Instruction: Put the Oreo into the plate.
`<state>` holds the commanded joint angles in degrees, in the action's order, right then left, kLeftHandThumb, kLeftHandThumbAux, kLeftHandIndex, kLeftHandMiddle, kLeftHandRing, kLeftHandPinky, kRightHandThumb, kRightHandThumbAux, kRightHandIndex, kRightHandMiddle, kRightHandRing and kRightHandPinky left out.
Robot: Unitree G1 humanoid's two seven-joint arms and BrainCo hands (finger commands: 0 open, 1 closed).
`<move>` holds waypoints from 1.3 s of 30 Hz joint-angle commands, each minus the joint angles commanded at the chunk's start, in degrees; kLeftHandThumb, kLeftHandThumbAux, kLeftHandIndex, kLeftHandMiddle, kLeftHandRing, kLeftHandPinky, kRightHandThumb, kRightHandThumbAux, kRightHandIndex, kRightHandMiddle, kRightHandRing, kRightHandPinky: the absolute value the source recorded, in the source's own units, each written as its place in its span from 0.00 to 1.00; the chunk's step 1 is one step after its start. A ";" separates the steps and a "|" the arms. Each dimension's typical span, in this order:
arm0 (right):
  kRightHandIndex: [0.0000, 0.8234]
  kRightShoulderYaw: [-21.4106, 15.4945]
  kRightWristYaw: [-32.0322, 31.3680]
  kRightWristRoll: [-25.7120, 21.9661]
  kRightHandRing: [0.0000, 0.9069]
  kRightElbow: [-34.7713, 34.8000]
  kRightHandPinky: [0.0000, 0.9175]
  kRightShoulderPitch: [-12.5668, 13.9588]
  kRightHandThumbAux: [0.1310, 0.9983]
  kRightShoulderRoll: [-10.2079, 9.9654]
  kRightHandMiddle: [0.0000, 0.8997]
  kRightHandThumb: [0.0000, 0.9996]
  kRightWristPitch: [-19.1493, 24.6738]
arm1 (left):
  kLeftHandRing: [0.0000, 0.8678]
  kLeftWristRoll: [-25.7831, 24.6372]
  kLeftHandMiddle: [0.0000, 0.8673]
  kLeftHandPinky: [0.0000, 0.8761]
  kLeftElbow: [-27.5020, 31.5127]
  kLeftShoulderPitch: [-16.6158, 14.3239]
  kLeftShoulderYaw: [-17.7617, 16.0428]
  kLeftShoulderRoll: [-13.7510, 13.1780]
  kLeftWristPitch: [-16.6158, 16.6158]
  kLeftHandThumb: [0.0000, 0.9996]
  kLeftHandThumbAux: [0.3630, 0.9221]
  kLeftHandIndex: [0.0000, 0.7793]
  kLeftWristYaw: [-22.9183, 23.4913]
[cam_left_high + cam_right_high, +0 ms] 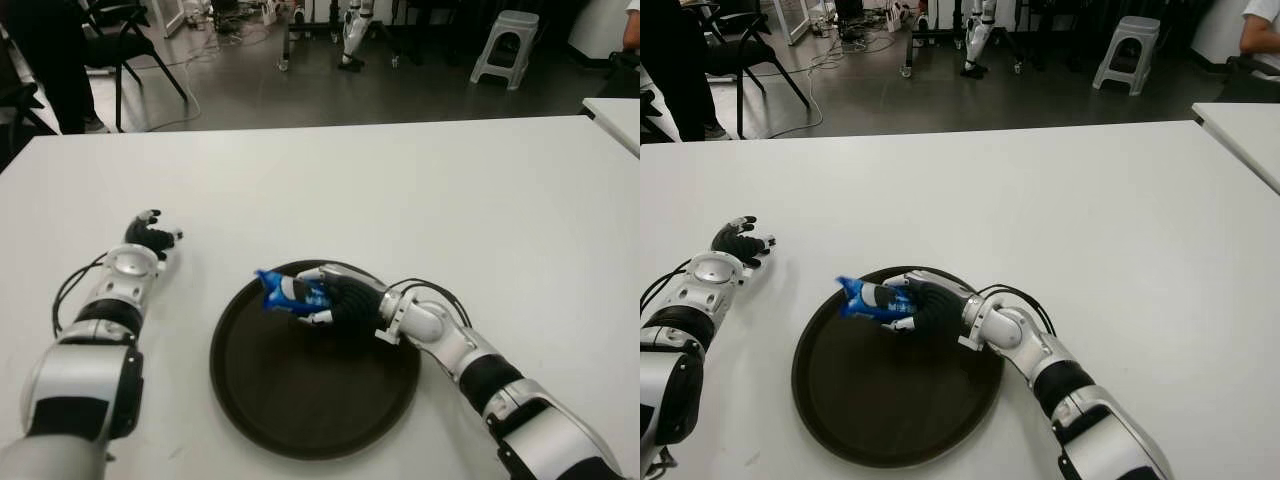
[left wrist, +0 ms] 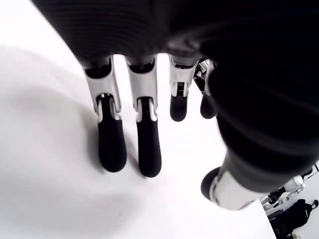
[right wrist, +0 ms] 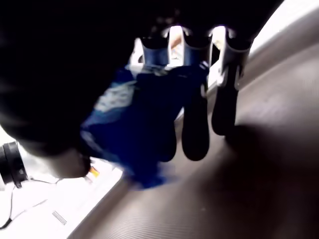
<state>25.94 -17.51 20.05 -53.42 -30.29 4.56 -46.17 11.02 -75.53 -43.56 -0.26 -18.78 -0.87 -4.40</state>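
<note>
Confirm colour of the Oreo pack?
Blue Oreo pack, held in the right hand; clearest in right eye view.

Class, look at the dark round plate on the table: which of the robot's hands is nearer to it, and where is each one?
The right. The right hand is over the plate, its far part, gripping the blue Oreo packet. The left hand shows on the white table to the plate's left, holding nothing.

Silver-white arms; black-fingered hands; black cables

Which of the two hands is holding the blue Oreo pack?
The right hand, over the plate, grips the Oreo pack; the left hand is open.
</note>
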 joint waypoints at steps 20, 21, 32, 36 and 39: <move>0.00 -0.84 -2.80 -0.98 0.00 -0.83 0.00 -0.18 0.34 -0.17 0.00 0.00 1.24 | 0.17 -0.63 0.15 0.17 0.15 0.12 -0.75 0.20 0.29 0.17 0.75 0.12 -0.22; 0.00 -0.86 -2.82 -0.93 0.00 -0.95 0.00 -0.22 0.33 -0.22 0.00 0.00 1.39 | 0.17 -0.64 0.15 0.17 0.11 0.10 -0.80 0.21 0.22 0.17 0.75 0.12 -0.23; 0.00 -1.19 -2.49 -0.57 0.00 -1.63 0.01 -0.13 0.29 -0.78 0.01 0.00 1.58 | 0.18 -0.14 0.15 0.17 0.08 0.18 -0.39 0.10 0.05 0.19 0.70 0.12 -0.67; 0.00 -1.08 -1.46 0.22 0.03 -2.12 0.02 -0.21 0.29 -0.90 0.03 0.00 2.55 | 0.16 0.14 0.14 0.15 0.19 0.19 -0.03 0.09 0.25 0.17 0.70 0.10 -0.66; 0.00 -1.22 -1.37 0.06 0.04 -2.74 0.03 -0.26 0.30 -1.13 0.04 0.00 2.59 | 0.16 0.13 0.14 0.15 0.25 0.16 0.02 0.11 0.15 0.17 0.71 0.10 -0.75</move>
<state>24.71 -18.87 20.10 -56.16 -30.55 3.44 -43.57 11.15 -75.28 -43.40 -0.24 -18.67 -0.72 -5.14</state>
